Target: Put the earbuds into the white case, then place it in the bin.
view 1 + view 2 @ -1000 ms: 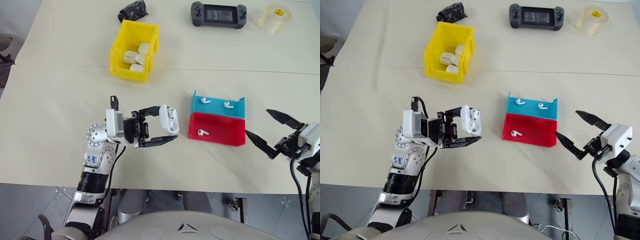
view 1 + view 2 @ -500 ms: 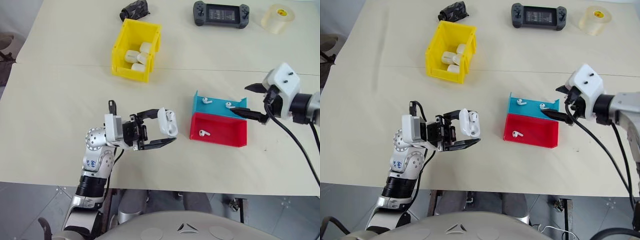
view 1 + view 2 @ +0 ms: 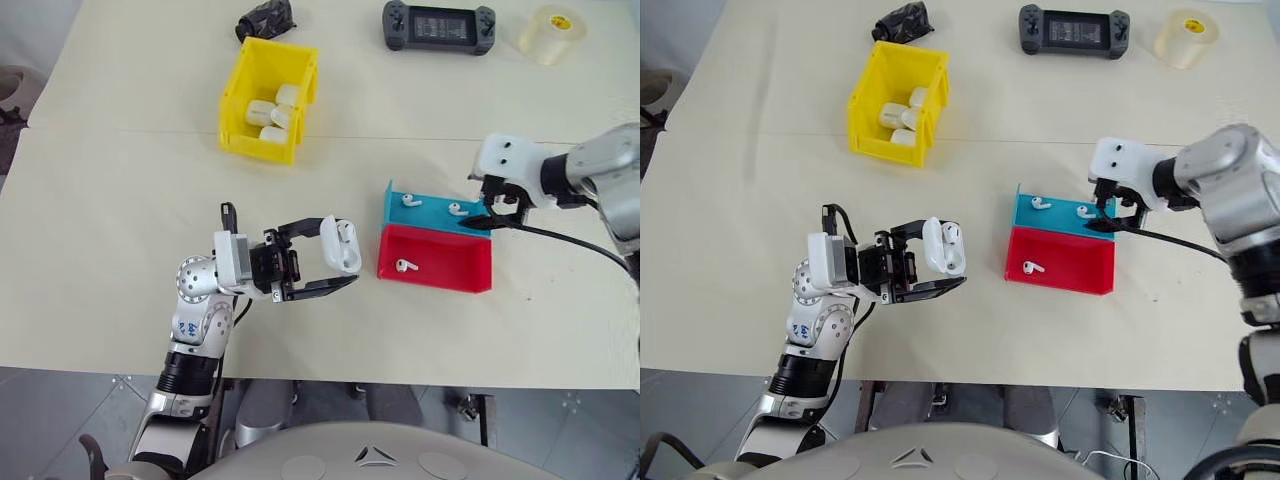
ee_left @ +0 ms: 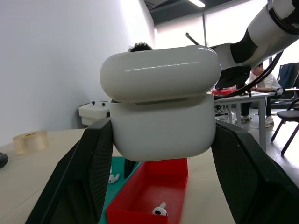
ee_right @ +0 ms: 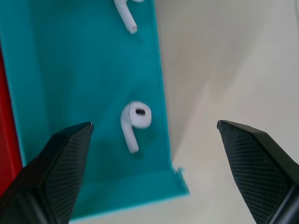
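Left eye view: the left end effector [image 3: 335, 262] is pinching the small glossy white rounded earbud case [image 3: 338, 243], lid flipped up, held above the cream surface [image 3: 120, 220]; one earbud seems already seated in it, though that is hard to confirm. The right end effector [image 5: 154, 133], fingers spread wide, hangs over the shallow blue plastic tray [image 3: 430, 212], straddling a tiny white stemmed earbud [image 5: 134, 119] without touching it. A second earbud [image 3: 410, 201] lies in the same tray at about 9 o'clock from the first; a third [image 3: 404, 266] sits in the shallow red plastic tray [image 3: 445, 265] adjoining at 6 o'clock.

Progress, judged: early. No pickup completed here; loading the case, closing the lid and the drop are all outstanding.

The bright yellow open-topped plastic bin [image 3: 268, 98], at 11 o'clock from the case, already holds several white cases. Beyond it: a crumpled black object [image 3: 265, 18], a black handheld console [image 3: 437, 26] and a roll of clear tape [image 3: 550, 32], all well apart from the work. The blue tray's wall stands just beside the target earbud and may crowd one finger.
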You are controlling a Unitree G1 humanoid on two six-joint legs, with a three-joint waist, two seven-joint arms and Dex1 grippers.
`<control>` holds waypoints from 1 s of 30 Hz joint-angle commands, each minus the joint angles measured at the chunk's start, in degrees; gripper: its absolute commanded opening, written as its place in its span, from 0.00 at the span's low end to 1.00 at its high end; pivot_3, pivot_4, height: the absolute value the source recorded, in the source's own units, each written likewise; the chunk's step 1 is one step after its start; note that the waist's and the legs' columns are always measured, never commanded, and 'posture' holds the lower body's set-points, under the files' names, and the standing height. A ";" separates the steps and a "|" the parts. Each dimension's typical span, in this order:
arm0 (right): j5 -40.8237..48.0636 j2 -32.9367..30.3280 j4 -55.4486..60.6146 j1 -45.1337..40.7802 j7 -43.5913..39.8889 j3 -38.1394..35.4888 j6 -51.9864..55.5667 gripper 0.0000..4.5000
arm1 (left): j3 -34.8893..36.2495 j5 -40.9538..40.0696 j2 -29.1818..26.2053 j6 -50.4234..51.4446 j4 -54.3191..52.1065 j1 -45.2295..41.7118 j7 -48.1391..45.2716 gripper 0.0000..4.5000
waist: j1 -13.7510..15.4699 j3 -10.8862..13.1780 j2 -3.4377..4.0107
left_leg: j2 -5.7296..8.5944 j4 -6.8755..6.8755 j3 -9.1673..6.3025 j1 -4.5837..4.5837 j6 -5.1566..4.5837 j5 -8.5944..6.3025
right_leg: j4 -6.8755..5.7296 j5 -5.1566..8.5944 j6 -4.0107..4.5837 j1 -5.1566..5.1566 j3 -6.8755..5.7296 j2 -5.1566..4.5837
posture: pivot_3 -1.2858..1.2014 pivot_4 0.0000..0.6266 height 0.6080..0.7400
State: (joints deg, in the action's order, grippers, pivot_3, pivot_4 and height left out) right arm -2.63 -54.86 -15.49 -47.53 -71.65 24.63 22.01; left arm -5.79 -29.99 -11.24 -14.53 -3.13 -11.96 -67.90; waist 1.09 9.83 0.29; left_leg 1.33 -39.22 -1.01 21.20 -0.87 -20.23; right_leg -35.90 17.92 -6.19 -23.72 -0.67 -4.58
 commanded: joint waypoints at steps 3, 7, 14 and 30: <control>-3.14 1.60 -1.47 -1.75 -2.43 -0.23 -1.10 0.99 | -0.14 0.01 0.24 -1.69 -1.35 0.44 0.82 0.62 | 0.02 0.00 0.00 | 0.01 0.00 0.00 0.01 0.00 0.00 | 0.00 0.00 0.00 0.00 0.01 -0.01 | 0.52 0.24 1.00; -5.10 1.98 -2.42 -1.55 -3.31 -0.10 -2.74 0.78 | -0.14 -0.05 0.20 -2.46 -1.20 1.17 0.59 0.62 | 0.11 0.00 0.00 | 0.03 -0.01 -0.01 0.01 0.00 0.00 | 0.01 0.00 0.00 0.01 -0.01 -0.03 | 0.52 0.24 1.00; -6.45 2.18 -2.85 -1.82 -5.88 -0.74 -3.76 0.49 | -0.47 -0.13 0.16 -2.19 -2.11 1.44 0.98 0.62 | 0.05 0.00 0.00 | 0.02 -0.01 -0.01 0.00 0.01 0.00 | 0.00 0.00 0.00 0.01 0.00 -0.02 | 0.52 0.24 1.00; -7.29 3.79 -2.30 -0.48 -6.55 -1.26 -3.48 0.14 | -0.83 -0.24 -0.47 0.39 -4.18 -0.60 3.51 0.62 | -0.04 0.00 0.00 | 0.02 -0.01 -0.01 -0.02 0.01 0.00 | -0.01 0.00 0.00 0.02 0.00 -0.02 | 0.52 0.24 1.00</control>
State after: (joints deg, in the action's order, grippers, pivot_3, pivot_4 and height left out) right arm -9.42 -51.27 -18.31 -48.70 -78.09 24.25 18.51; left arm -6.25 -29.95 -11.59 -13.82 -4.26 -12.23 -65.04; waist 1.04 9.83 0.29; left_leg 1.34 -39.23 -1.02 21.17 -0.85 -20.23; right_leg -35.92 17.92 -6.19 -23.70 -0.67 -4.59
